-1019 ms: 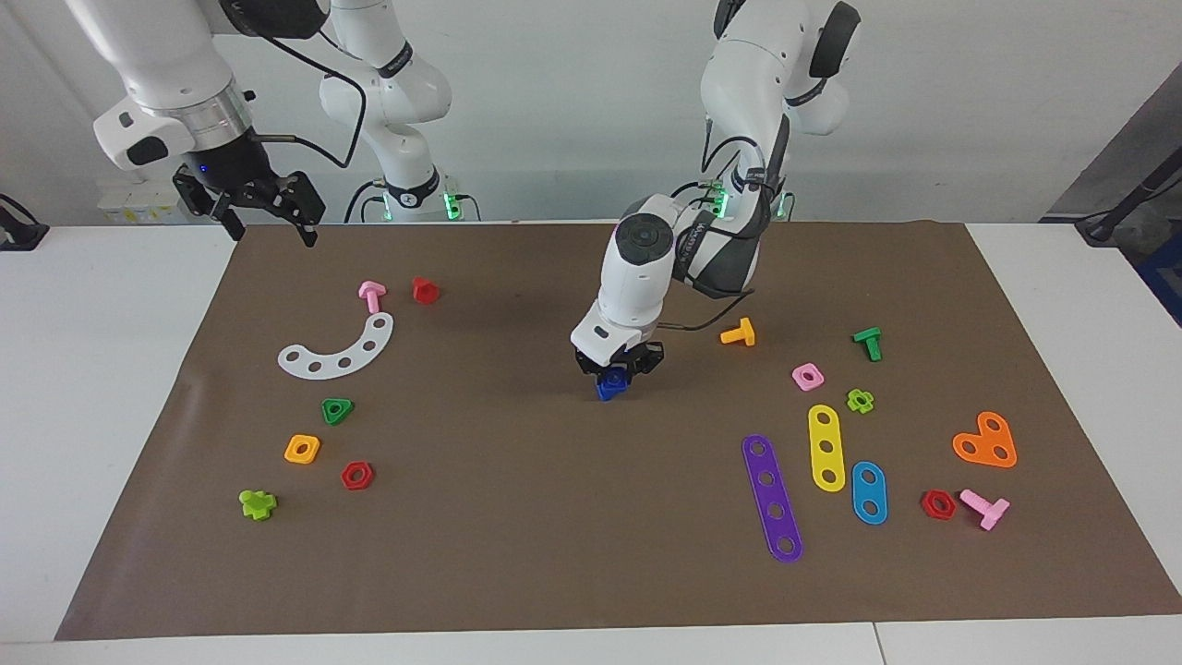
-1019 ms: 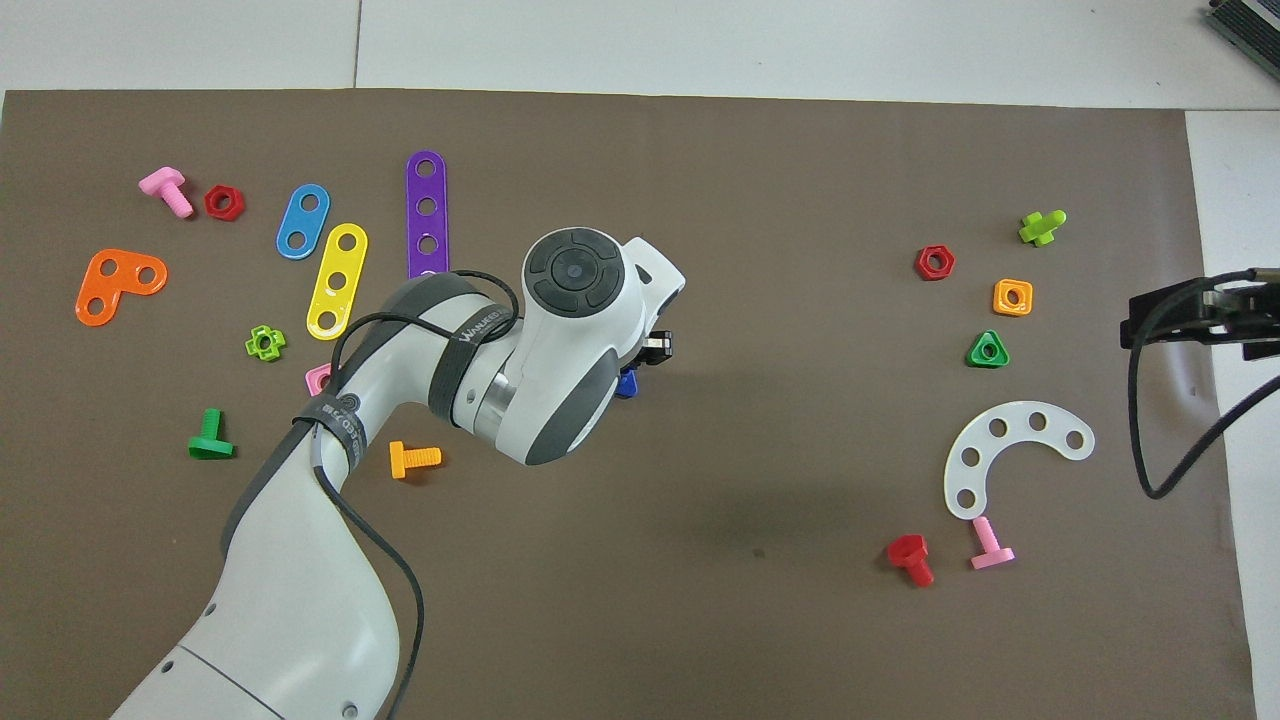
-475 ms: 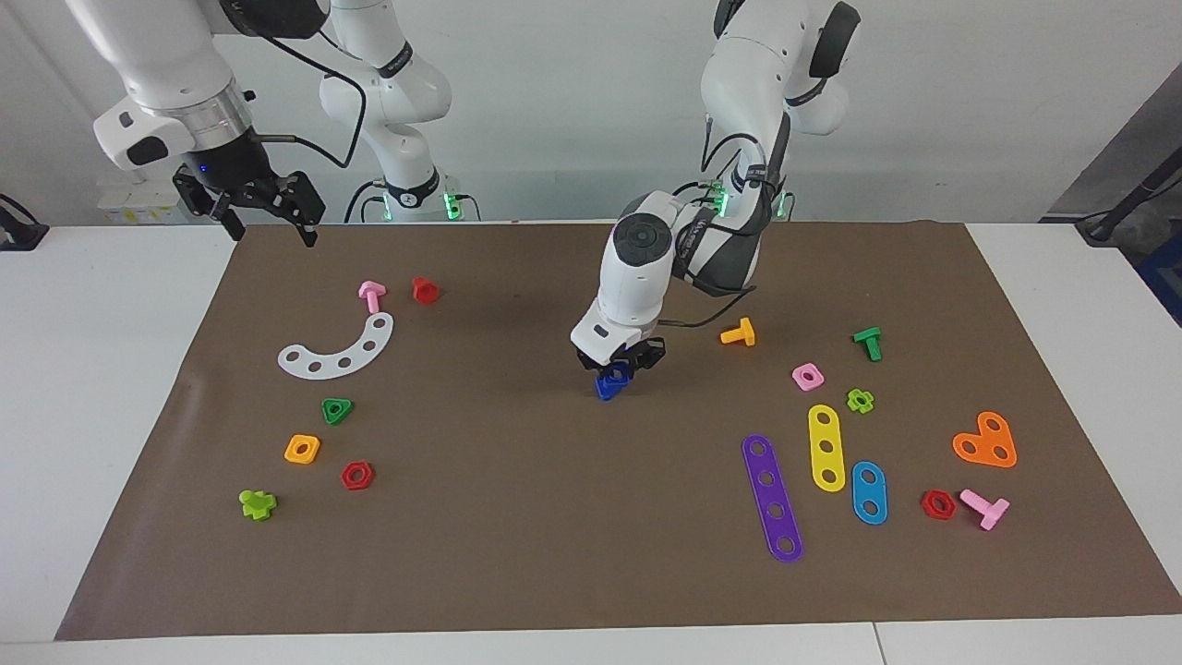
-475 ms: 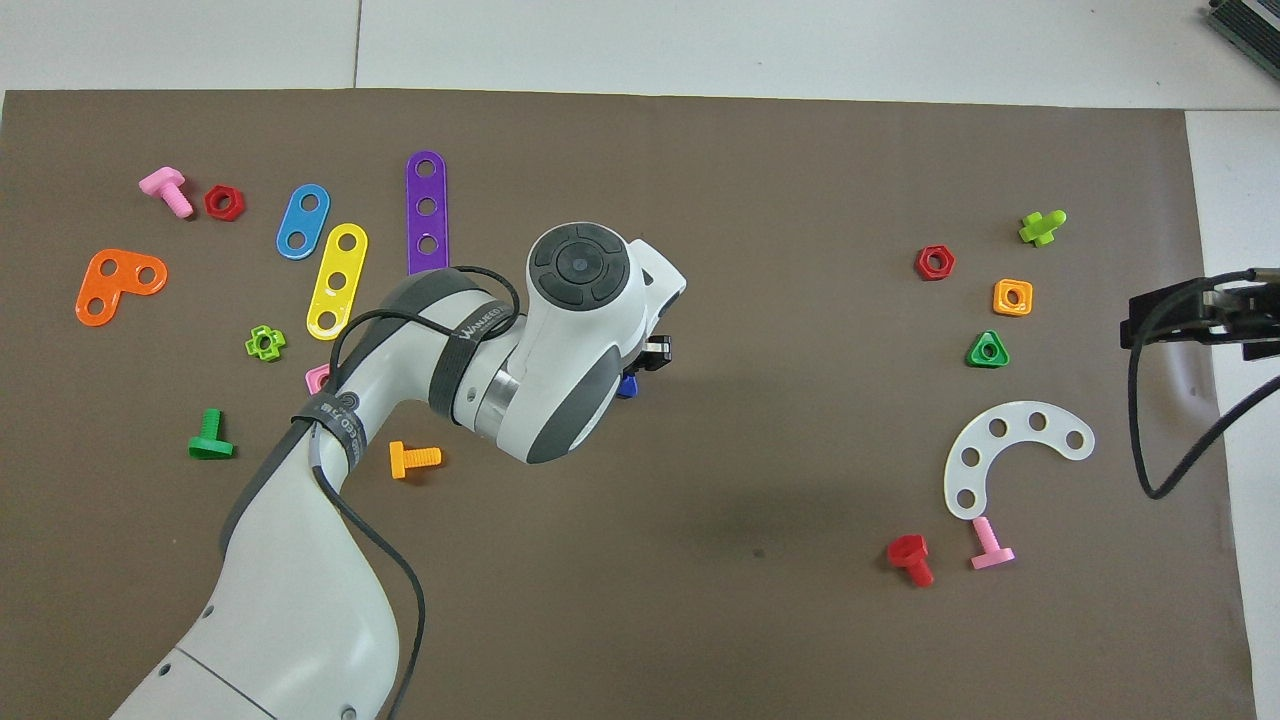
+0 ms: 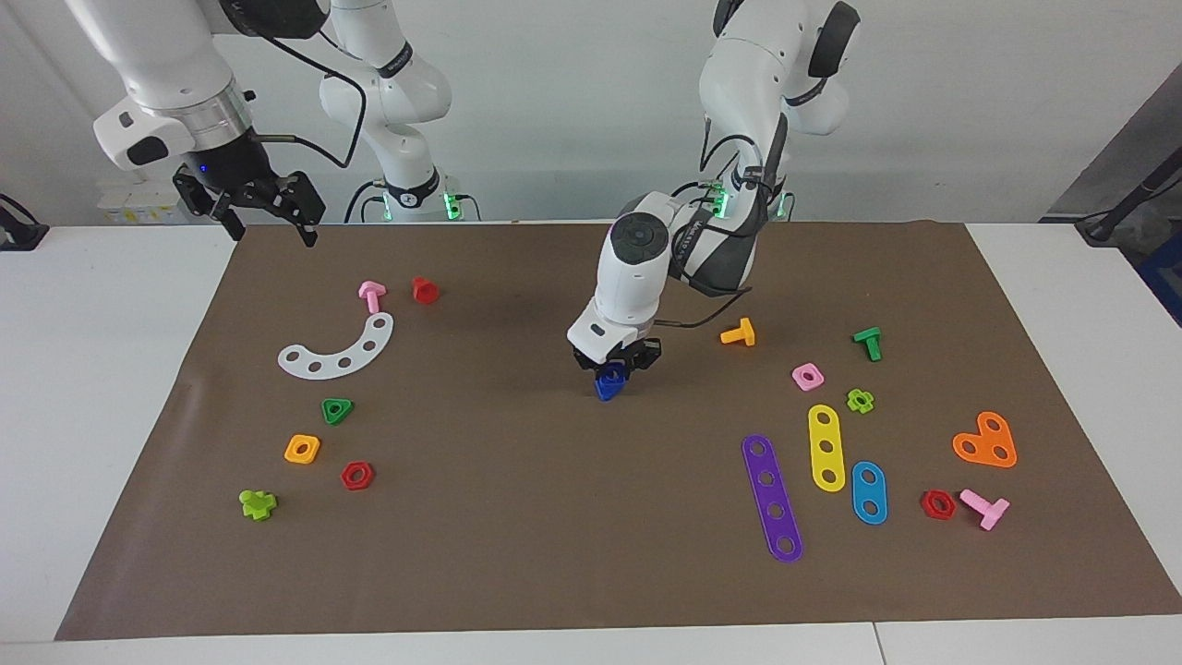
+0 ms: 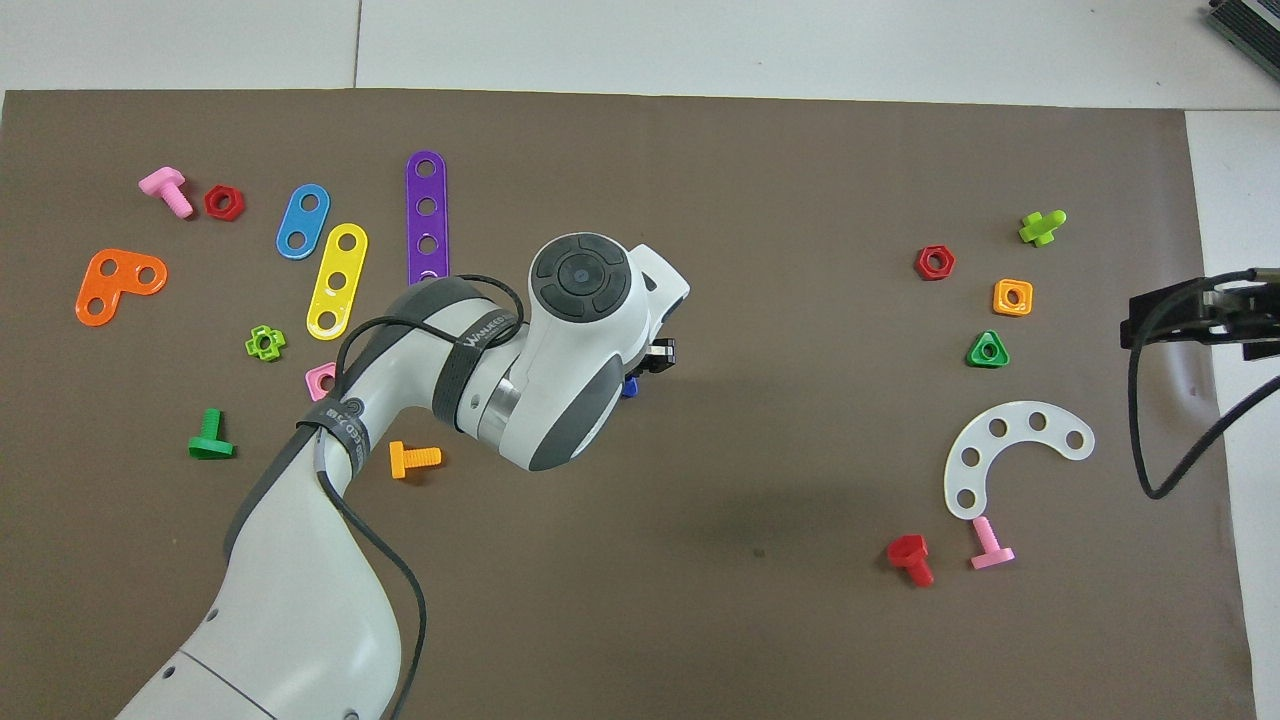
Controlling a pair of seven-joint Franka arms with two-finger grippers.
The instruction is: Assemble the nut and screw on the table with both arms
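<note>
Left tool: low over the middle of the brown mat, fingertips closed on a blue piece. The piece shows a triangular outline and looks like the screw; whether the nut is with it cannot be told. It sits at or just above the mat; contact cannot be told. In the overhead view only a blue sliver shows beneath the arm.

Right tool: raised over the mat's edge at the right arm's end of the bench, fingers spread wide, holding nothing; this arm waits.

Nearby loose parts: orange screw, pink square nut, white curved strip.
</note>
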